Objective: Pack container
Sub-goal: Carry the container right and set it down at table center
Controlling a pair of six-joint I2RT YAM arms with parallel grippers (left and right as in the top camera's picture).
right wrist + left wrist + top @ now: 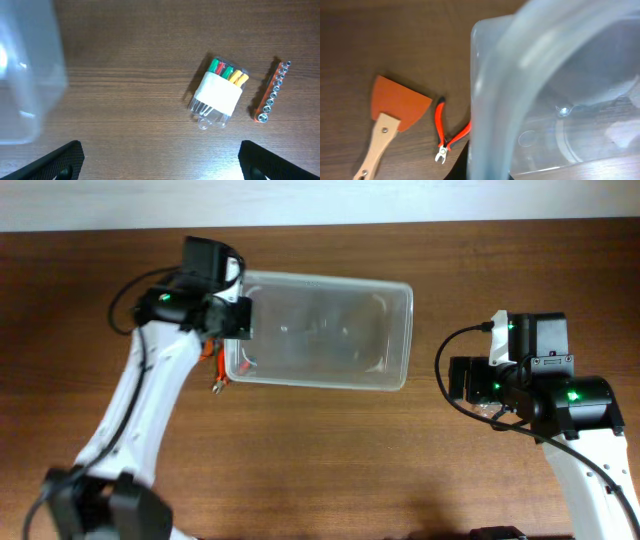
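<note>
Clear plastic container [320, 330] is held above tabletop [330, 450], upper centre. My left gripper [236, 320] at its left rim, clamped. Right gripper [160, 148] spread wide, well apart.

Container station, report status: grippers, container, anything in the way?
Left gripper at left wall of container, clamped. Right gripper open, empty. Container looks empty; scraper, cutters, marker pack, bit rail outside. Nothing blocking.

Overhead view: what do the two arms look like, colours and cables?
Left arm and right arm: white links, black joint housings with green lights, loose black cables. A white part shows near each wrist. Right hand is black.
</note>
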